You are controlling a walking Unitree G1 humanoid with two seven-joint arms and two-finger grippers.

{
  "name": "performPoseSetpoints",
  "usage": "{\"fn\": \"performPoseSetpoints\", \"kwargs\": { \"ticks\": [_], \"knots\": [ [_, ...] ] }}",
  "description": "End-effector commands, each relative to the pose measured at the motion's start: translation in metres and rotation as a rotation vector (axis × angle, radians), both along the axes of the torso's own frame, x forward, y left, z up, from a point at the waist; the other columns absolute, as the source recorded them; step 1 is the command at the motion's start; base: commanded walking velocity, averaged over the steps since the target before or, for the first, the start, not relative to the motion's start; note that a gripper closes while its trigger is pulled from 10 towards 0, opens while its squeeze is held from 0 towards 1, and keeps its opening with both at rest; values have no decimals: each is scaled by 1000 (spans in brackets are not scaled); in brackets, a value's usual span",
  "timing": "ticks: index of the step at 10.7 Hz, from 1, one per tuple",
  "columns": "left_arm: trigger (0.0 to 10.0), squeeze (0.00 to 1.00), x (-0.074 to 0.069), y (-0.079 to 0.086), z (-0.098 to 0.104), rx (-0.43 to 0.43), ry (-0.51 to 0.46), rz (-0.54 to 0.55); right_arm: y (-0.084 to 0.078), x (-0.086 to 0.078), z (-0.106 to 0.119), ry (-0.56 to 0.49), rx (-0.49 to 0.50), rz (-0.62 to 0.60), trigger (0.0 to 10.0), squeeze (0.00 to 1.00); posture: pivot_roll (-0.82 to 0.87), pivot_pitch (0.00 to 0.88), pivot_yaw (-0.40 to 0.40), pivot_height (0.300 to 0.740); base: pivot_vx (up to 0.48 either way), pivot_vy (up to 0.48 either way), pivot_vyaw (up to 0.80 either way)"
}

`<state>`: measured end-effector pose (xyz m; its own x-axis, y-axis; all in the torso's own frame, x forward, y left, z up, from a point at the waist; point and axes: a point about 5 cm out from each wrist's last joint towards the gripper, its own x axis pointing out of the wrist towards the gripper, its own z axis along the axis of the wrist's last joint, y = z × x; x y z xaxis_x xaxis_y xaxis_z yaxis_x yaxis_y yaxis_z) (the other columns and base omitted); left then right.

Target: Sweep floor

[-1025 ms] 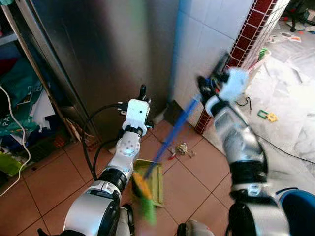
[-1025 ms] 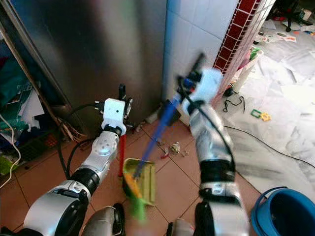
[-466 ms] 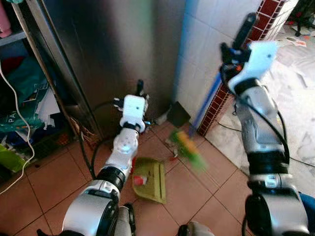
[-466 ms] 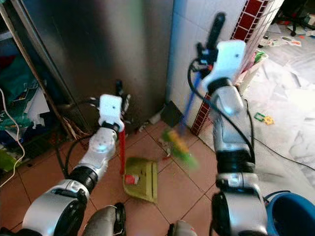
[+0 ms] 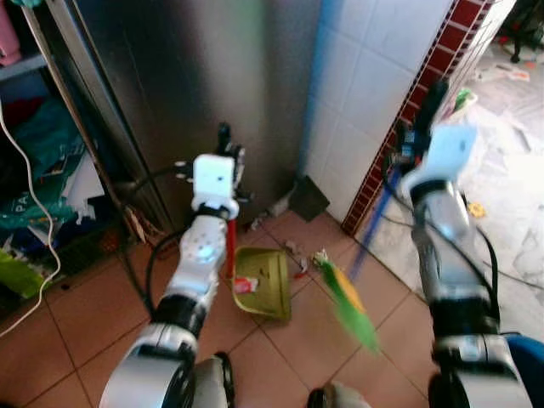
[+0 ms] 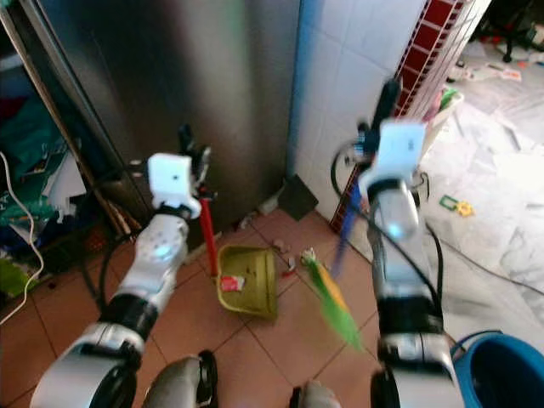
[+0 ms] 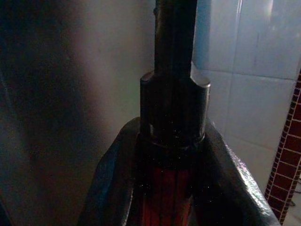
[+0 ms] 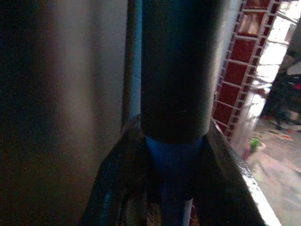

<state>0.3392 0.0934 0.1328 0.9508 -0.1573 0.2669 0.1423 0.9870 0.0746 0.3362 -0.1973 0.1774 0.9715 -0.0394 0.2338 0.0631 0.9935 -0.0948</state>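
Note:
My left gripper (image 5: 223, 140) is shut on the black-capped top of a red handle (image 5: 229, 248). The handle leads down to a green dustpan (image 5: 267, 287) on the terracotta tiles. A red and white scrap (image 5: 245, 285) lies in the pan. My right gripper (image 5: 427, 109) is shut on the black grip of a blue broom handle (image 5: 375, 228). The green and orange bristles (image 5: 348, 306), blurred by motion, sit low just right of the pan. Small litter (image 5: 297, 253) lies by the pan's far corner. Both wrist views show the fingers (image 7: 117, 188) (image 8: 117, 188) clamped around their handles.
A steel cabinet front (image 5: 187, 85) and a white tiled wall (image 5: 365, 76) with a red tile column (image 5: 422, 81) stand close ahead. Cluttered shelves (image 5: 34, 170) are at left. A blue bucket (image 6: 501, 374) sits at lower right, with papers (image 6: 501, 170) and a cable on the floor beyond.
The broom head left the dustpan, swung to the right, and now sits low on the pan's right. The pan and left gripper shifted up in view. A red and white scrap now lies in the pan.

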Motion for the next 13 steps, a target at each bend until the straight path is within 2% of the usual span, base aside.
{"fn": "performPoseSetpoints", "kwargs": {
  "ticks": [1, 2, 5, 7, 9, 11, 13],
  "knots": [
    [10000, 0, 0, 0, 13, -14, -49, -7, 0, -3, 16, -83, -20, -14, 10000, 0, -82, 34, -5, 740, 0, 0, 0],
    [10000, 0, -6, 4, 10, -22, -29, 4, 2, -7, 4, -56, -20, -36, 10000, 0, -82, 24, 2, 740, 0, 0, 0],
    [10000, 0, -28, 31, 2, 3, 9, 66, 10, -20, -22, 10, -25, -66, 10000, 0, -75, 0, 20, 740, 0, 0, 0],
    [10000, 0, -29, 45, 5, 40, 5, 79, 3, -21, -29, 17, -31, -113, 10000, 0, -66, 0, 26, 740, 0, 0, 0],
    [10000, 0, -24, 56, 6, 61, 21, 113, 1, -20, -30, 18, -32, -144, 10000, 0, -37, 0, 34, 740, 0, 0, 0],
    [10000, 0, -27, 57, 7, 77, 15, 115, 10, -24, -38, 45, -25, -98, 10000, 0, -44, 0, 15, 740, 0, 0, 0],
    [10000, 0, -30, 56, 2, 39, 42, 118, 14, -22, -37, 42, -27, -68, 10000, 0, -67, 0, 24, 740, 0, 0, -203]
  ]
}}
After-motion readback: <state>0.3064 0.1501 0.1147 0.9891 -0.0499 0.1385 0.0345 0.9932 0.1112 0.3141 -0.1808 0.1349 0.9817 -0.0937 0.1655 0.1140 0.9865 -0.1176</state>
